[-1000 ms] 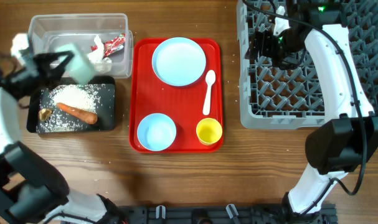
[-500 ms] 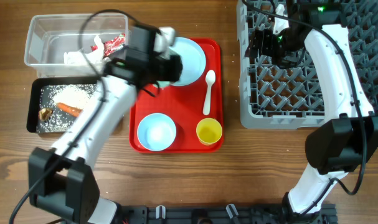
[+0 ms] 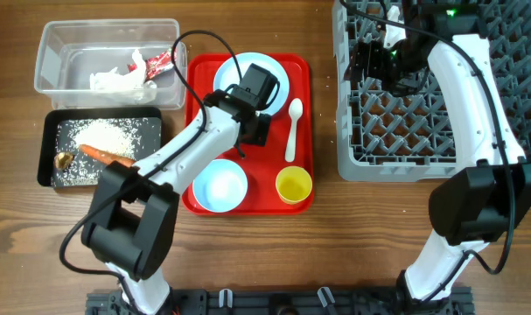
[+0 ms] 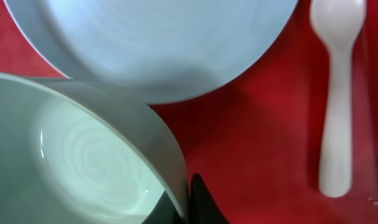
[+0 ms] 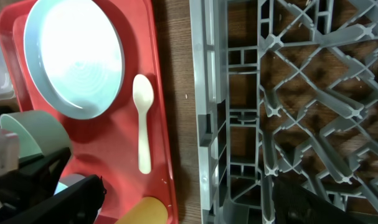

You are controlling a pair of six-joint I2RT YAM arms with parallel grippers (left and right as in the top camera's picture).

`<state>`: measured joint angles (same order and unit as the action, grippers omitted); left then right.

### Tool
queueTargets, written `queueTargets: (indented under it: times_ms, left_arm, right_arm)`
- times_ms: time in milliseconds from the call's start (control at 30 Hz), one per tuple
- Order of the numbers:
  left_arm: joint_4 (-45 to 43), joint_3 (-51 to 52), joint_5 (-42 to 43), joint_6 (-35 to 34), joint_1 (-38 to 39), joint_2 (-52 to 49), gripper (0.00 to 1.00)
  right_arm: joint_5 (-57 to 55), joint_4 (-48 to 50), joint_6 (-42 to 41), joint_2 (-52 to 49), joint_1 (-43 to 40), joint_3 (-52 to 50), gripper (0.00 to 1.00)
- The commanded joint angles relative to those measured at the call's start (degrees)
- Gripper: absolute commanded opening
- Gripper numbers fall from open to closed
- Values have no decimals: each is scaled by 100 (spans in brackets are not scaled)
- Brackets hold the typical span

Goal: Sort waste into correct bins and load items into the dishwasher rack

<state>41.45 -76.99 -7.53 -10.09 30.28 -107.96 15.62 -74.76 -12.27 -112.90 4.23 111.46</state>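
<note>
My left gripper (image 3: 253,129) (image 4: 185,199) is shut on the rim of the pale green bowl (image 4: 83,155) (image 5: 36,134), low over the red tray (image 3: 304,149) just below the light blue plate (image 3: 274,74) (image 4: 151,43). The white spoon (image 3: 293,127) (image 4: 338,93) lies to its right. The light blue bowl (image 3: 220,185) and yellow cup (image 3: 293,185) sit at the tray's front. My right gripper (image 3: 370,66) (image 5: 195,205) hangs open and empty over the left edge of the grey rack (image 3: 405,149) (image 5: 269,93).
The clear tub (image 3: 64,44) holds the white wrapper (image 3: 116,80) and red wrapper (image 3: 160,61). The black tray (image 3: 46,149) holds the carrot (image 3: 108,157), rice (image 3: 108,136) and brown scrap (image 3: 64,160).
My left arm has swung right from above the bins to the red tray, carrying the pale green bowl. The right arm has not moved.
</note>
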Motion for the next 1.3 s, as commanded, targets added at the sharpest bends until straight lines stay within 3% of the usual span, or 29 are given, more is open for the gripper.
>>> queueTargets:
  times_ms: [0, 133, 233, 367, 533, 667, 933, 1167, 1267]
  left_arm:
    - [26, -7, -133, 70, -2, -59, 22]
    - [15, -9, -136, 68, -2, -59, 40]
    - [46, -114, -138, -48, -87, -15, 45]
    - [356, -595, -131, -726, -592, 442, 50]
    - [402, -885, 245, -1478, -1735, 1419, 80]
    - [435, -885, 909, -1587, -2892, 1932, 100]
    - [833, -835, 964, -1585, -4124, 1759, 100]
    - [988, -835, 966, -1589, -4260, 1248, 100]
    - [994, -835, 968, -1591, -4256, 1062, 100]
  right_arm:
    - [76, -2, 68, 144, 24, -17, 90]
    - [76, 33, 70, 144, 70, -17, 90]
    - [236, 98, 72, 144, 85, -17, 90]
    - [881, 393, 70, 144, 162, -17, 89]
    - [1014, 990, -256, 136, 752, -17, 88]
    - [466, 1335, -748, -11, 1569, -22, 88]
    - [44, 1777, -1263, -861, 2767, -22, 81]
    - [116, 1784, -1838, -1716, 3132, -28, 72]
    - [240, 1843, -1991, -2050, 3145, -44, 56]
